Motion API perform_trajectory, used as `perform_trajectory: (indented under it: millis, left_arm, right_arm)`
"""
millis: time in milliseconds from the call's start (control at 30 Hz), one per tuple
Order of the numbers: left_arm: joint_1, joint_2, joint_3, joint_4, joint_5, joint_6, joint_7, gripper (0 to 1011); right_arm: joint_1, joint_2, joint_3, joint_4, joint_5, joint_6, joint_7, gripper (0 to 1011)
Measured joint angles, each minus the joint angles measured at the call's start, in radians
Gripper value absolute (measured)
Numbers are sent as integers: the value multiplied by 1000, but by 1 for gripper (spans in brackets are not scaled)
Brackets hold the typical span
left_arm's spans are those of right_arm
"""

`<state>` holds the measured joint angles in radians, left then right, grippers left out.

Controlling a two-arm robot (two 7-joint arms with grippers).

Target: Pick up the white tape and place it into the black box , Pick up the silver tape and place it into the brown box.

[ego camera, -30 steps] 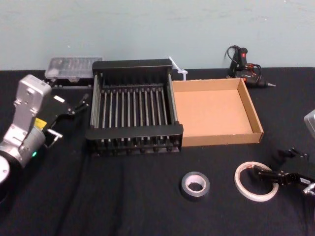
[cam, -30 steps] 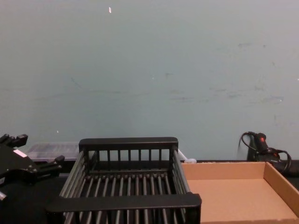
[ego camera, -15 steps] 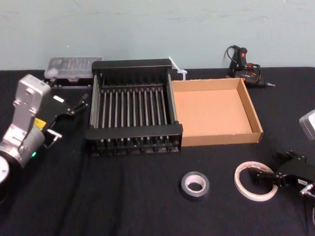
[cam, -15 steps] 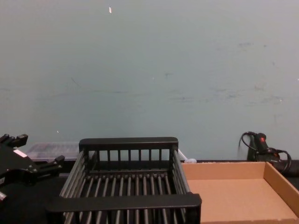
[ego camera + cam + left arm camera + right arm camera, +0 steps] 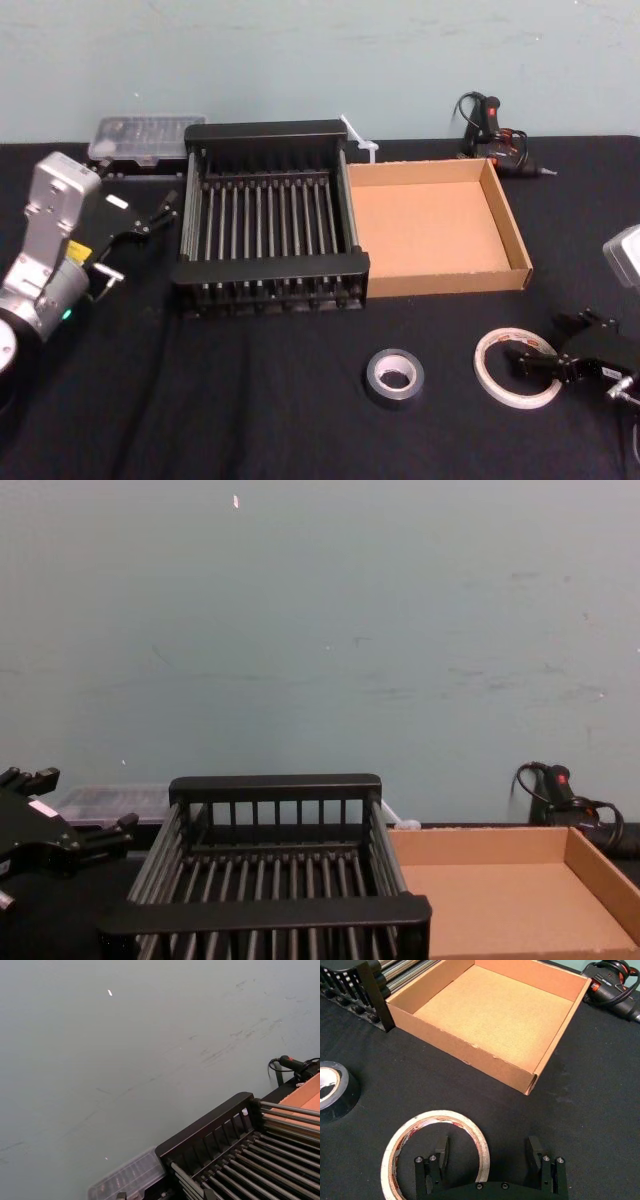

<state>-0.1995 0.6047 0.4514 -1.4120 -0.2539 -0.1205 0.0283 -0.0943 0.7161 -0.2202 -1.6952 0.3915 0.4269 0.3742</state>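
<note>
The white tape (image 5: 497,366) lies flat on the black cloth at the front right. My right gripper (image 5: 545,347) hangs low over its right edge, open. In the right wrist view the right gripper (image 5: 487,1154) straddles the white tape's (image 5: 395,1160) rim, with one finger over the hole and the other outside the ring. The silver tape (image 5: 393,375) sits to its left, also in the right wrist view as the silver tape (image 5: 332,1091). Behind them stand the black box (image 5: 270,268) and the brown box (image 5: 440,282), both with nothing inside. My left gripper (image 5: 158,212) idles open, left of the black box.
A glue gun (image 5: 493,135) with its cord lies behind the brown box. A clear plastic case (image 5: 145,135) sits behind the black box at the left, and a white strip (image 5: 360,142) lies between the boxes at the back. The wall is close behind.
My right gripper has shifted slightly at the white tape's right edge and is still open. The tapes, the boxes and the left arm have not moved.
</note>
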Motion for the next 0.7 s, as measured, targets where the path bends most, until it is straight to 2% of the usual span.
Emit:
perform_trajectory:
  millis: [700]
  left_arm:
    - [0, 0, 0, 0, 0, 0, 0, 1001]
  right_arm:
    - [4, -7, 1, 6, -2, 10, 10, 1002]
